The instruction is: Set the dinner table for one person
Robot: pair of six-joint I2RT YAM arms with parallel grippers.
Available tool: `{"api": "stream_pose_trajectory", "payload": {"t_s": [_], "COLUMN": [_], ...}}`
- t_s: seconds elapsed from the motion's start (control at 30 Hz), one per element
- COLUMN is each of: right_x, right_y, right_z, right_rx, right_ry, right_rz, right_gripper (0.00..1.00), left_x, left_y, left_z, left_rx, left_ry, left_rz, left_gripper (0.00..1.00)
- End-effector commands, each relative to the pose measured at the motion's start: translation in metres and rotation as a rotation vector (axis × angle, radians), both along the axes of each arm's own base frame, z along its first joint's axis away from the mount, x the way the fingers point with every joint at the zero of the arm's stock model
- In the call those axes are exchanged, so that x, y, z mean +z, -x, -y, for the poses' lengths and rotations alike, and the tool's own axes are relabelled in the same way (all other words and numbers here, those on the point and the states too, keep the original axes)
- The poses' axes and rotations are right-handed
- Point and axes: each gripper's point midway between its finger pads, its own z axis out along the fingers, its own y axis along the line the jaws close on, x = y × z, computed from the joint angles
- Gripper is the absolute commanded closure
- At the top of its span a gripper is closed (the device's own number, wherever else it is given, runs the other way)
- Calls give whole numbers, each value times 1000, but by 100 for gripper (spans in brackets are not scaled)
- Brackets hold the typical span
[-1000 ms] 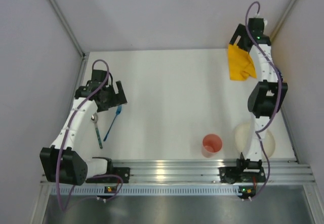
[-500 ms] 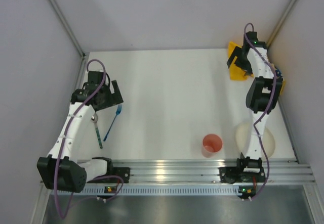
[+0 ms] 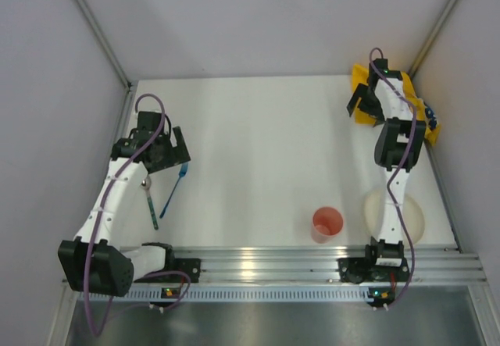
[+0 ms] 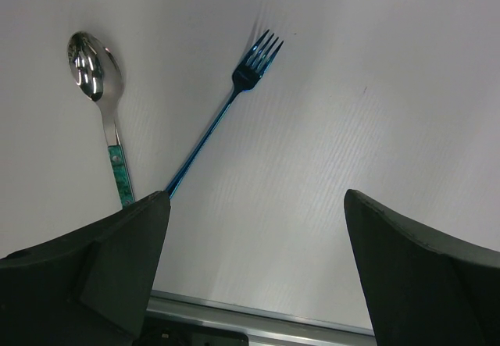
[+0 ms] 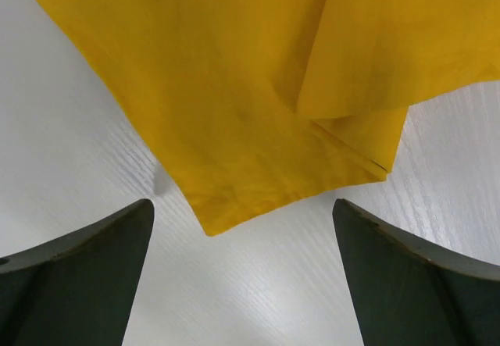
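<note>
Two items, cup [image 3: 327, 223] and plate [image 3: 416, 219], show only from above

Before the left gripper [image 4: 254, 197] the fork [image 4: 226, 112] is metallic blue, the spoon [image 4: 98, 88] silver with a seemingly mottled green handle; before the right gripper [image 5: 242, 205], yellow cloth [image 5: 258, 88].

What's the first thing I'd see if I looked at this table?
The bright yellow cloth in the far right corner jumps out against the white table. Next come the pink cup near the front rail and the shiny blue fork lying beside a spoon on the left.
</note>
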Motion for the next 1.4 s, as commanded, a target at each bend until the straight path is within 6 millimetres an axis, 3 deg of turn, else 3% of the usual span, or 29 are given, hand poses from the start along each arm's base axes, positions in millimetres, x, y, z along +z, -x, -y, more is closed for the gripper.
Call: {"api": "stream_pose_trajectory", "payload": {"t_s": [0.0,0.2,0.3,0.33,0.4,0.43,0.53,0.6,0.63,0.7,0.73,0.77,0.83,0.87,0.9,0.93,0.97,1.03,1.07,1.1,1.13,1.17,1.2,1.3,1.33,1.37], "right_x": [4,-10,-17,-23,-28,-28,-21,-13,5,20,42,53,85,91,100,124,127,152,152,154,162,165,163,161,168,162], "right_y": [-14,-18,-17,-15,-11,-10,-8,-8,-11,-10,-10,-9,2,11,22,30,46,67,77,88,104,110,123,146,151,155], "right_z": [1,-1,-8,-10,-14,-16,-22,-25,-44,-67,-78,-90,-134,-152,-187,-206,-236,-267,-281,-303,-330,-346,-361,-373,-371,-366], "right_rx": [10,48,83,90,106,114,137,143,175,208,222,235,284,307,342,369,414,411,421,417,489,525,543,582,590,591], "right_ry": [33,101,118,116,109,109,112,97,90,57,44,28,-22,-41,-78,-105,-124,-196,-219,-249,-369,-413,-428,-437,-430,-408], "right_rz": [37,10,-13,-27,-47,-54,-51,-36,0,28,70,89,141,144,156,199,195,229,222,223,206,206,178,136,150,135], "right_gripper": [4,15,43,57,73,86,100,100,100,100,100,100,100,100,100,100,100,100,100,100,40,1,0,0,0,0], "left_x": [-6,-8,-9,-9,-9,-10,-12,-14,-14,-14,-14,-14,-13,-11,-12,-9,-9,-8,-7,-6,-6,-6,-6,-6,-7,-7], "left_y": [5,6,5,6,7,7,8,9,9,10,10,10,9,9,9,9,9,9,9,9,9,10,9,9,9,8], "left_z": [-3,-2,-1,0,1,1,3,5,8,9,10,11,11,11,12,13,14,15,15,16,16,17,18,23,25,27], "left_rx": [-6,-2,0,2,1,3,3,-3,-11,-15,-17,-19,-20,-18,-20,-21,-22,-25,-26,-29,-29,-32,-36,-47,-52,-55], "left_ry": [-22,-18,-10,-7,-3,1,15,24,36,42,48,51,53,57,60,67,72,80,82,83,86,88,97,118,133,139], "left_rz": [-33,-43,-46,-48,-51,-54,-59,-66,-66,-70,-71,-67,-58,-48,-47,-35,-33,-24,-18,-14,-14,-12,-10,-4,-6,-5], "left_gripper": [2,1,1,2,2,2,2,2,2,2,2,2,2,1,2,1,1,2,1,2,1,2,2,2,1,1]}}
